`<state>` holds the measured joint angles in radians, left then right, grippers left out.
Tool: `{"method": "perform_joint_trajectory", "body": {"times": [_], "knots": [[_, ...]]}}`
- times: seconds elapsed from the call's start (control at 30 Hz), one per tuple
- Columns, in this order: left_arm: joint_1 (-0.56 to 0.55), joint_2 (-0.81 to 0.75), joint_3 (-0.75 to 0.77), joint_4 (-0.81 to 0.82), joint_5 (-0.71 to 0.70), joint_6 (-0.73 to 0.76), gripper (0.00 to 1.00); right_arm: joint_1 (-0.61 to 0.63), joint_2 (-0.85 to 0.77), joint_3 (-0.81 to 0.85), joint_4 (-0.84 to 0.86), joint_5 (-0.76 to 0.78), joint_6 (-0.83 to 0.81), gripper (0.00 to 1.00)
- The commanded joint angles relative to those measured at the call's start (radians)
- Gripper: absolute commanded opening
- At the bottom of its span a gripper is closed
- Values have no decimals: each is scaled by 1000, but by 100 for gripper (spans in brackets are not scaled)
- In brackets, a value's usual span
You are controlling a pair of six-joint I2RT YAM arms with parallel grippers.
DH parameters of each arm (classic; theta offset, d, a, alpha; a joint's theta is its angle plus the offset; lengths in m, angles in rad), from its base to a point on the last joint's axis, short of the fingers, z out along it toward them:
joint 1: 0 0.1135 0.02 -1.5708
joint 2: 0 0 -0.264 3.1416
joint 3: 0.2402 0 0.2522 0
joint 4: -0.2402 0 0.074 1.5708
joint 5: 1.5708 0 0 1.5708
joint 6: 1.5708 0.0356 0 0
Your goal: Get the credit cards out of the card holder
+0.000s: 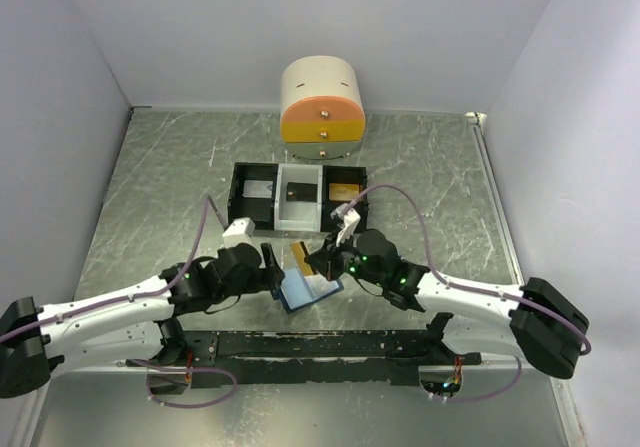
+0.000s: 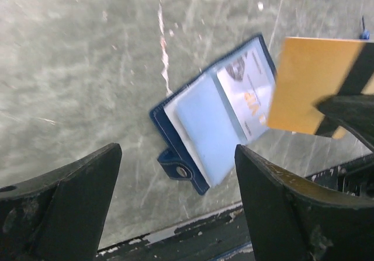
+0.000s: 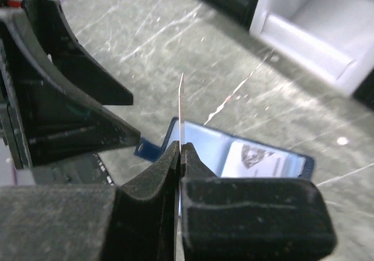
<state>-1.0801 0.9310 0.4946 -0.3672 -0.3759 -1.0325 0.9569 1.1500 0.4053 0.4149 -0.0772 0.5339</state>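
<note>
Right wrist: right tool (image 3: 180,150) edge-pinches thin, likely stiff, slick credit card (image 2: 310,83); left tool (image 2: 177,156) wide over card holder (image 2: 198,126).

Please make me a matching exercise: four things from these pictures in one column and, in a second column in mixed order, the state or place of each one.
Column A
1. card holder
2. gold card
3. left gripper
4. tray

Column B
a. jaws wide, empty
b. pinched in the right gripper
c. beyond the holder, three compartments
d. open, on the table

Pairs: 1-d, 2-b, 3-a, 4-c
</note>
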Motion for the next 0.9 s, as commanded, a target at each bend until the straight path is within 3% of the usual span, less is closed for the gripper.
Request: {"method": "perform_joint_trajectory", "body": {"times": [0.0,0.1,0.27,0.57,0.87], "knots": [[95,-50,87,-102,20,116,91,3,-100,-6,41,140,-250,0],[166,-53,127,-151,50,167,94,3,-136,23,-11,195,-405,0],[269,-35,164,-198,103,212,95,-14,-132,85,-72,326,-525,0],[417,-23,196,-245,154,269,95,-255,-35,221,-155,-9,-624,0],[458,-36,244,-336,125,246,96,-389,111,355,-245,-105,-793,0]]}}
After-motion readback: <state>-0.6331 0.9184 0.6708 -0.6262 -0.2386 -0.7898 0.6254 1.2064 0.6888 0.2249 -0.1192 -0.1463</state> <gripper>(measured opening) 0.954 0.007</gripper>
